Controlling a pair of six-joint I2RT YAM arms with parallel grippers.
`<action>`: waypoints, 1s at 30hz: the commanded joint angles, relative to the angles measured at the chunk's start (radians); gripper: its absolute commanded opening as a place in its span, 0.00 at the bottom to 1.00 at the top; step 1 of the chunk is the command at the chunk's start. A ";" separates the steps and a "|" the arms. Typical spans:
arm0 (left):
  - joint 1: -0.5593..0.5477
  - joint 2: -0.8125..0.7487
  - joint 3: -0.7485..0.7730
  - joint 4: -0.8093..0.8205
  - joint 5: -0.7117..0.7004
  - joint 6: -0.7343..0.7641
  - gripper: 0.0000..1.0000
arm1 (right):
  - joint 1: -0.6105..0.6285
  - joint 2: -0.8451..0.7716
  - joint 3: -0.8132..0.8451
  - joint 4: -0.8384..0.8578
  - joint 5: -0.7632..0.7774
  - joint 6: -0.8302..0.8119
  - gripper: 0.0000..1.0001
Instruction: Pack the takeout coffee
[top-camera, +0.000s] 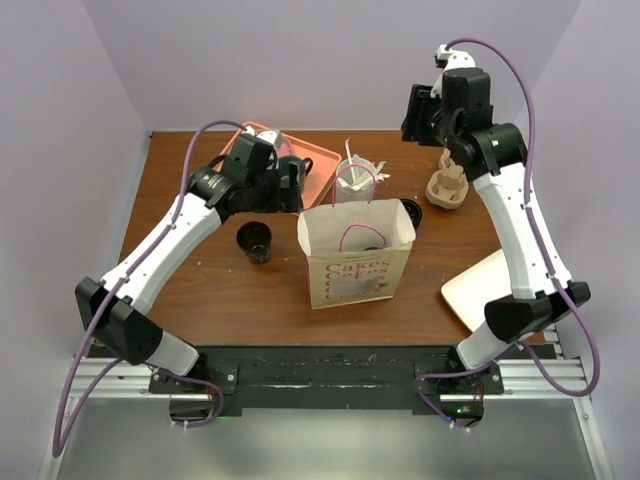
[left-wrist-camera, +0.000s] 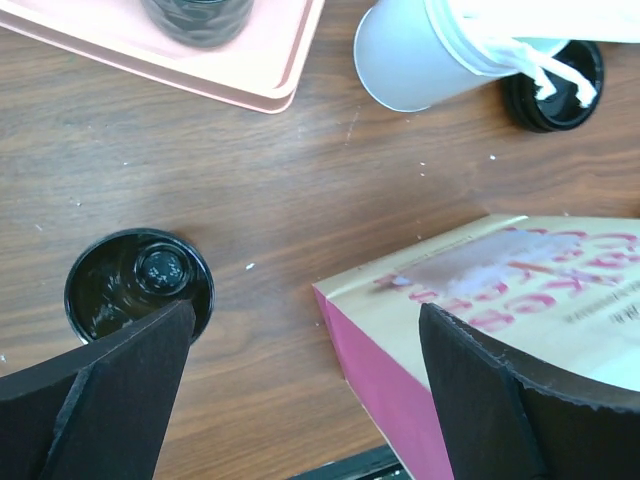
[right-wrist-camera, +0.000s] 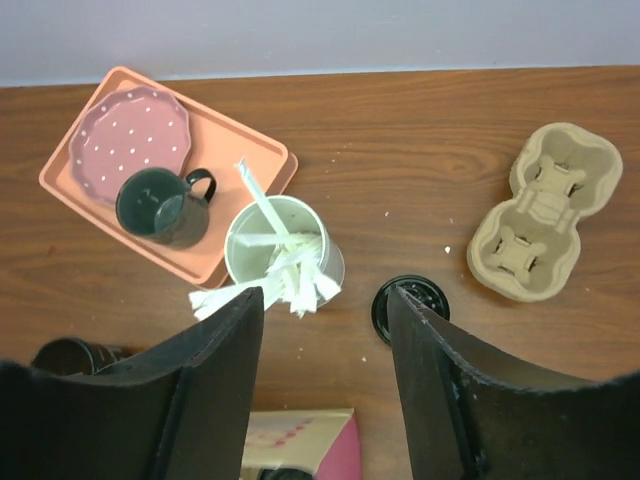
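Left gripper (left-wrist-camera: 305, 318) and right gripper (right-wrist-camera: 325, 297) are seen released, empty; a black cup (left-wrist-camera: 135, 280) is judged unpacked, beside the bag (left-wrist-camera: 480, 300).

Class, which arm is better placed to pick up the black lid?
Right: the black lid lies below the right gripper, right of the paper bag; the left gripper hovers left of it.

A: Pose of left arm (top-camera: 170, 245)?
B: Stretched forward and inward, held well above the table. The left gripper (left-wrist-camera: 308, 312) points down, jaws spread wide.
A: And right arm (top-camera: 515, 220)?
B: Reared up from its base, wrist lifted high at the far right. The right gripper (right-wrist-camera: 325, 295) faces more sideways than down, jaws parted.
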 joint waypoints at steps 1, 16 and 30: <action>0.004 -0.126 -0.060 0.032 0.042 -0.023 1.00 | -0.054 0.068 0.024 0.048 -0.148 0.010 0.54; 0.005 -0.187 -0.059 0.017 0.049 -0.036 1.00 | -0.096 0.194 -0.137 0.110 -0.326 -0.023 0.44; 0.005 -0.174 -0.045 -0.010 0.065 -0.010 1.00 | -0.097 0.218 -0.217 0.203 -0.344 -0.029 0.38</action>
